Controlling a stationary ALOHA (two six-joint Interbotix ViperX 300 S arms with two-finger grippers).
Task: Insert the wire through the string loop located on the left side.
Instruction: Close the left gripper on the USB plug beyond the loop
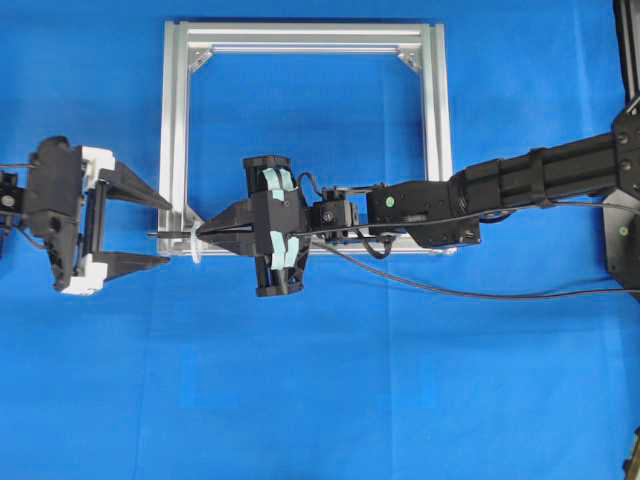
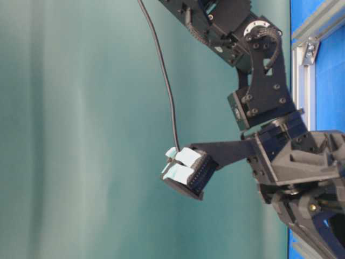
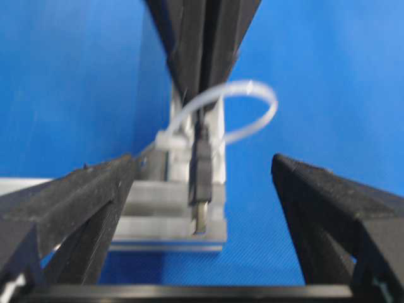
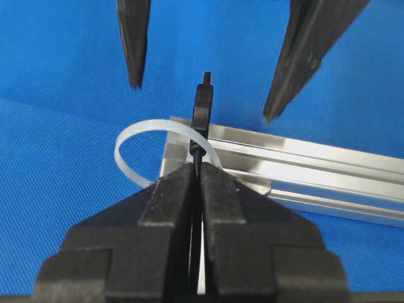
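Note:
My right gripper (image 1: 203,232) is shut on the black wire (image 1: 450,290) just behind its plug, at the lower left corner of the silver frame (image 1: 176,120). In the right wrist view the plug (image 4: 203,104) sticks out beyond the right gripper (image 4: 202,169) and appears to pass through the whitish string loop (image 4: 136,142). The left gripper (image 1: 165,233) is open, one finger on each side of the plug tip and neither touching it. In the left wrist view the plug (image 3: 201,183) points at me between the left gripper's (image 3: 203,163) spread fingers, with the loop (image 3: 255,101) behind it.
The frame lies flat on the blue cloth (image 1: 330,400). My right arm (image 1: 520,180) reaches across the frame's lower bar from the right. The slack wire trails right over the cloth, and the wire (image 2: 164,81) also shows in the table-level view.

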